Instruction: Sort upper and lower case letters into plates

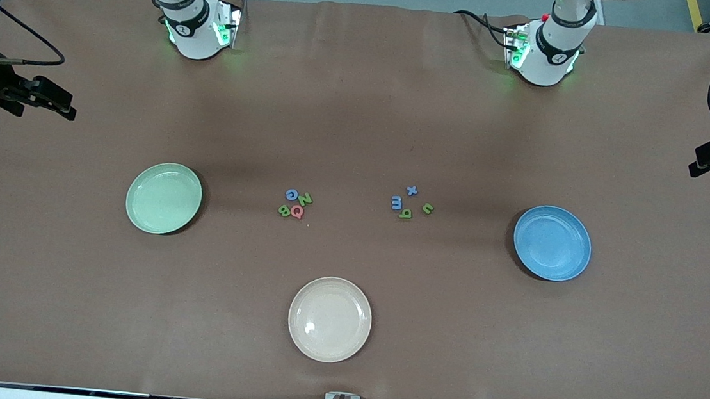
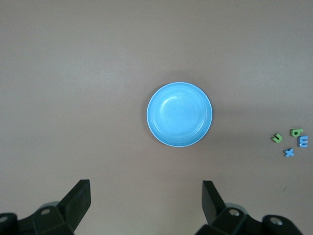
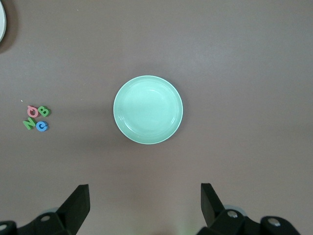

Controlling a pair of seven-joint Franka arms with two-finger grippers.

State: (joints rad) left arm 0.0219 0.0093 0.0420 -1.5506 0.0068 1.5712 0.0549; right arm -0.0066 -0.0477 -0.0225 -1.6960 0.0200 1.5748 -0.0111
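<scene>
1. Brown covering runs across the whole worktop (image 1: 364,97) on my feed, and both arm bases stand along its edge farthest from the front camera.
2. I see the mint green plate (image 1: 164,198) toward the right arm's end and the blue plate (image 1: 552,243) toward the left arm's end, well apart.
3. A cream plate (image 1: 330,319) lies between them, nearer to the front camera.
4. I count four capitals bunched together, touching or nearly so: blue G (image 1: 292,194), green N (image 1: 305,199), green B (image 1: 284,210) and pink-red Q (image 1: 297,212). They sit between the mint green plate and the middle of the worktop.
5. Four small letters lie loosely grouped nearer the blue plate: blue x (image 1: 412,190), blue m (image 1: 397,202), a green letter (image 1: 405,213) and another green letter (image 1: 427,208).
6. No letter is in any plate.
7. My left wrist view looks straight down on the blue plate; the left claw (image 2: 145,203) hangs over it, fingers spread wide, holding nothing.
8. My right wrist view shows the right claw (image 3: 145,205) over the mint green plate, equally wide open and empty.
</scene>
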